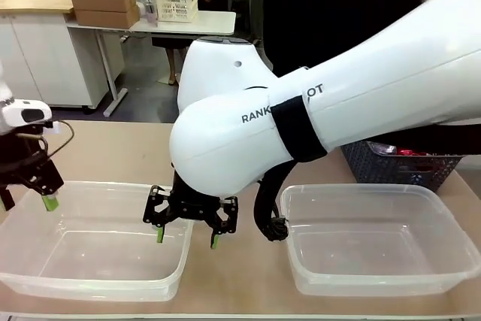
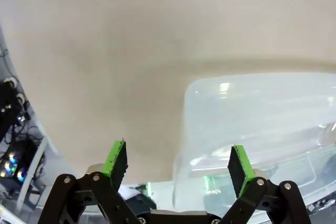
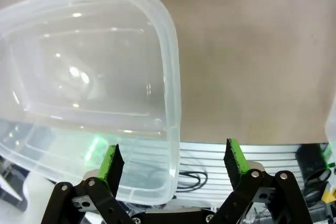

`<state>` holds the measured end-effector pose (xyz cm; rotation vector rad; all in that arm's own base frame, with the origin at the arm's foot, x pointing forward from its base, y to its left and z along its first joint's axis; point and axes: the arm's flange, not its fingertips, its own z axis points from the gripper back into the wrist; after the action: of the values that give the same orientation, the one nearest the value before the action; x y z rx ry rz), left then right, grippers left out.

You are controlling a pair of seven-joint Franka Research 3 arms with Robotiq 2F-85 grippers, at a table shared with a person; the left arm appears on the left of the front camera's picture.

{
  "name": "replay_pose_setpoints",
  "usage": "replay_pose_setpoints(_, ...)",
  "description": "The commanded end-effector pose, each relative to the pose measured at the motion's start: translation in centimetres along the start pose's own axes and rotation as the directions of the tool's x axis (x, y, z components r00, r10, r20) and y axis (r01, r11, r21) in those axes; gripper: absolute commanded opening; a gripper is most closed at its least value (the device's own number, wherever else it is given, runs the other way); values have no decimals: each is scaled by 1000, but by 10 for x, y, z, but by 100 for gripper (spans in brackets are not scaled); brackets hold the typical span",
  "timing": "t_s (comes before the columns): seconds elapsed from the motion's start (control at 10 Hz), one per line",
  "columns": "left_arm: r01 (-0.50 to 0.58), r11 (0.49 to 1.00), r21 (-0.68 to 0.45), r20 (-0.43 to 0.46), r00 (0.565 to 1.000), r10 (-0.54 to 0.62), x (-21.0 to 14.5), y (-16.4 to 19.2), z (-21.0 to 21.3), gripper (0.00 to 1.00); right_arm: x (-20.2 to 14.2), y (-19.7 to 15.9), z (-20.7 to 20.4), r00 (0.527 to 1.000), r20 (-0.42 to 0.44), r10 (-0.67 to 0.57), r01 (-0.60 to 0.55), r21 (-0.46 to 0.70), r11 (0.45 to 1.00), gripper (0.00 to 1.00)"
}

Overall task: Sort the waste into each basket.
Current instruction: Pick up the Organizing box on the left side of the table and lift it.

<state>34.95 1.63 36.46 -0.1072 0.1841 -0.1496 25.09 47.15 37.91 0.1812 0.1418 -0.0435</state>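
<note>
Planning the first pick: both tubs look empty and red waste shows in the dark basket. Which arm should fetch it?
Probably right: the right gripper, open, hangs near the middle, closer to the dark basket at the far right. The left gripper, also open, is far off at the left.

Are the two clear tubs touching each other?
Apart. The front view shows a strip of bare table between the left tub and the right tub.

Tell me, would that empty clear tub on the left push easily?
Probably: the left tub looks thin-walled and empty, so light. Wide and low, it should slide on the smooth table rather than tip.
</note>
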Motion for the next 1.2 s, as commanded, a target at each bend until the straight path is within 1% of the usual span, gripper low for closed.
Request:
replay_pose_setpoints(0.0, 56, 998, 37, 0, 998, -56, -93, -6, -83, 100, 1, 29, -6, 997, 7, -78, 79, -54, 995, 100)
replay_pose_setpoints(0.1, 60, 997, 42, -15, 998, -60, -98, -5, -89, 100, 2, 36, -9, 995, -6, -103, 102, -65, 993, 100)
replay_pose_setpoints(0.2, 90, 996, 23, -9, 996, -90, -103, -5, -91, 100, 5, 43, -12, 991, -5, -133, 132, -91, 987, 100)
replay_pose_setpoints(0.4, 88, 996, 27, 3, 996, -88, -108, -6, -94, 100, 9, 52, -16, 985, 5, -173, 171, -155, 973, 100)
replay_pose_setpoints(0.5, 100, 995, 23, -4, 995, -100, -109, -6, -97, 100, 8, 51, -14, 982, 36, -185, 188, -178, 966, 100)
replay_pose_setpoints(0.6, 105, 994, 30, 1, 994, -105, -110, -5, -99, 100, 7, 49, -11, 981, 79, -178, 191, -197, 962, 42)
replay_pose_setpoints(0.7, 99, 995, 30, -11, 995, -99, -110, -4, -100, 40, 6, 48, -10, 983, 71, -172, 183, -196, 963, 41)
replay_pose_setpoints(0.8, 104, 994, 34, -15, 994, -104, -111, -4, -100, 40, 6, 48, -11, 984, 65, -163, 173, -194, 966, 0)
replay_pose_setpoints(0.9, 109, 993, 36, -8, 994, -108, -112, -5, -98, 0, 6, 47, -12, 984, 71, -161, 172, -197, 965, 0)
replay_pose_setpoints(1.0, 109, 994, 28, -5, 994, -109, -116, -6, -96, 36, 6, 45, -13, 984, 79, -158, 172, -211, 962, 0)
replay_pose_setpoints(1.1, 92, 995, 30, -6, 996, -91, -121, -8, -95, 0, 6, 44, -14, 984, 83, -159, 174, -215, 961, 15)
